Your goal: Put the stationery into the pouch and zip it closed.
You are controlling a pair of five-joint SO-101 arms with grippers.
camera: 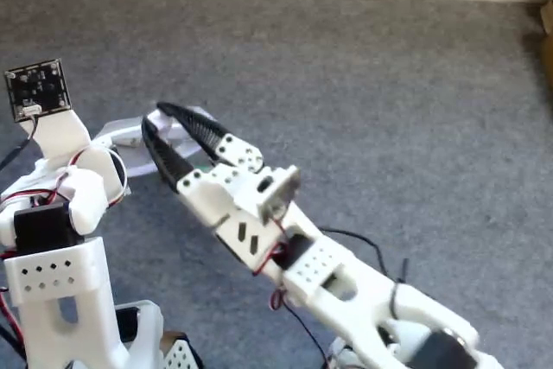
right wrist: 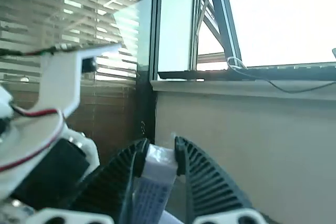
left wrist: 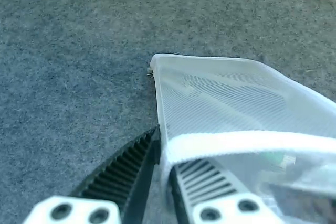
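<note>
The pouch [left wrist: 226, 98] is white translucent mesh with a thick white rim band, and something green shows through it. My left gripper [left wrist: 163, 153] is shut on the pouch's edge near a corner, one black toothed finger on each side of the mesh. In the high view the pouch [camera: 121, 137] is held above the grey carpet beside the left arm [camera: 78, 187]. My right gripper [camera: 154, 117] comes in from the lower right, its black fingers over the pouch. The right gripper [right wrist: 160, 145] is shut on a white stationery block [right wrist: 155, 182] with small print.
Grey carpet [camera: 389, 84] covers the whole table surface, with open room to the right and far side. The left arm's camera board [camera: 36, 88] sticks up at the far left. A pale wall runs along the back edge.
</note>
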